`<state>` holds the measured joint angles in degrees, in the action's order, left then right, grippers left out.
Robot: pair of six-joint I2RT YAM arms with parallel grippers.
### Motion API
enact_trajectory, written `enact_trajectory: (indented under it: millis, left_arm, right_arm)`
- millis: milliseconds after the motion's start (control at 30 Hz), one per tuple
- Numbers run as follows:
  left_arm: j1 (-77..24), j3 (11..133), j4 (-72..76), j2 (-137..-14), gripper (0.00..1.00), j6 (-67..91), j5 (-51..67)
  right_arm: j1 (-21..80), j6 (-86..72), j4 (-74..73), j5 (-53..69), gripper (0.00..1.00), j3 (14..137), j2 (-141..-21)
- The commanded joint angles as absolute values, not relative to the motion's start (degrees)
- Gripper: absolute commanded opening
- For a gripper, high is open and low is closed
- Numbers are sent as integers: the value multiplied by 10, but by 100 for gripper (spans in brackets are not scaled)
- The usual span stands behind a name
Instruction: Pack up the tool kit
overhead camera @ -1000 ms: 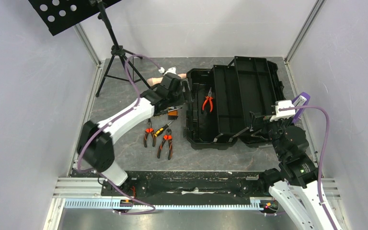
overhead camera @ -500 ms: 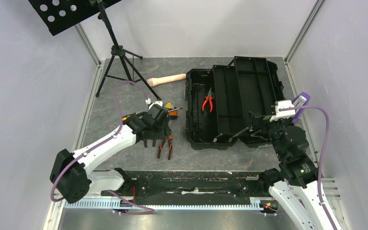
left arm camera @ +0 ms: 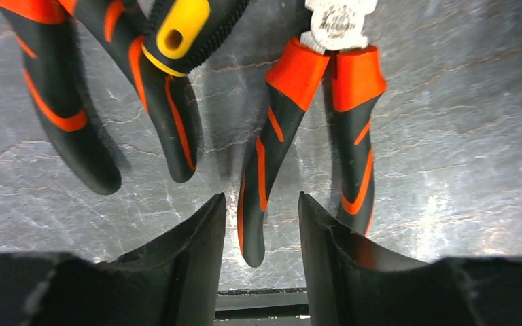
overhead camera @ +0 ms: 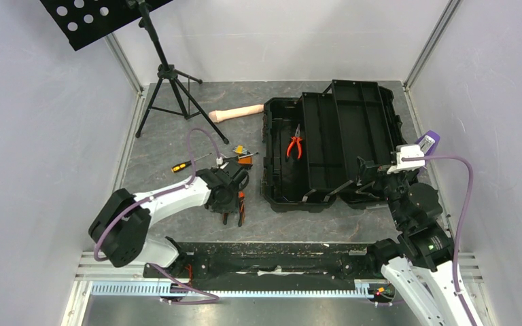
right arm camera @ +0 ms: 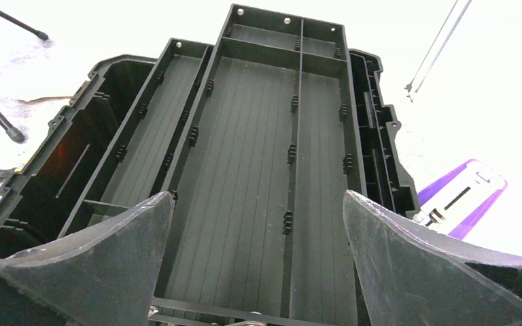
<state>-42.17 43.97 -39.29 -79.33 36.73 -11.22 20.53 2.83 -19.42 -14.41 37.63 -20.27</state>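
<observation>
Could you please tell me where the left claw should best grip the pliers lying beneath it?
Probably one handle of the pliers, from straight above: they lie flat, handles splayed, and the open left claw straddles a single handle, one finger either side.

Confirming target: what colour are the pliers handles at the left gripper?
Pliers: orange and black; left wrist view.

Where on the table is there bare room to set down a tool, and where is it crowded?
Bare: the table strip between the toolbox front and the near edge; also the patch left of the screwdriver, between tripod and left arm. Crowded: under the left gripper, where several pliers lie close together.
</observation>
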Motion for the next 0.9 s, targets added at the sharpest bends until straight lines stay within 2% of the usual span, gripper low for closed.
enact_trajectory:
  millis: [0, 200, 367, 633, 867]
  left_arm:
    - [-426, 426, -357, -824, 46, 387, -96]
    - [-431, 428, -354, -803, 19, 383, -94]
    - [-439, 450, -377, -751, 5, 381, -114]
    - [-449, 511, -410, -671, 2, 348, -172]
    - [-478, 639, -451, -692, 2, 293, -237]
  right_arm:
    - [209, 27, -162, -176, 98, 380, -189]
    - [209, 30, -154, -197, 98, 377, -176]
    - [209, 29, -150, -204, 98, 372, -173]
    - [209, 28, -143, -213, 98, 365, -165]
    - [209, 30, -141, -234, 98, 362, -148]
